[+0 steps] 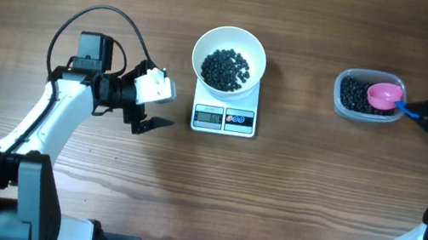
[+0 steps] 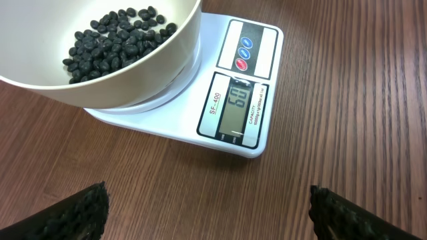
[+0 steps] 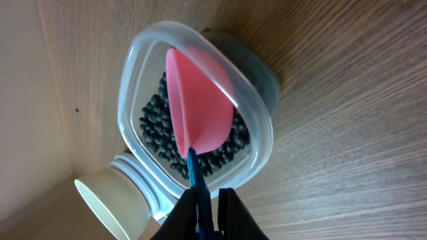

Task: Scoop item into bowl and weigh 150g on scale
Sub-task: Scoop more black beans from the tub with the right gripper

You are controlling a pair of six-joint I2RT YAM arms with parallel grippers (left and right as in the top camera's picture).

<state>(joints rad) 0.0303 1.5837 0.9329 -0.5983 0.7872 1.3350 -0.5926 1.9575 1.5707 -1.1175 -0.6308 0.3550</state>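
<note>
Wooden table (image 1: 296,202). At its centre, toward the far edge: white bowl (image 1: 210,37) seated on the scale (image 1: 224,119), a shallow heap of black beans (image 1: 226,69) inside; display (image 2: 235,107) along the scale's near side, digits too blurred to read. Left of the scale, apart from bowl and beans: left gripper (image 2: 210,217), jaws spread wide over bare wood, gripping nothing, aimed toward the scale. Near the right edge: clear tub (image 1: 341,93) with more beans, pink scoop (image 1: 384,95) resting in it above them. Just outside the tub's right rim: right gripper (image 3: 215,213), jaws clamped tight on the scoop's blue handle (image 3: 193,170), well apart from the white bowl, beans in the tub just ahead of the fingertips.
</note>
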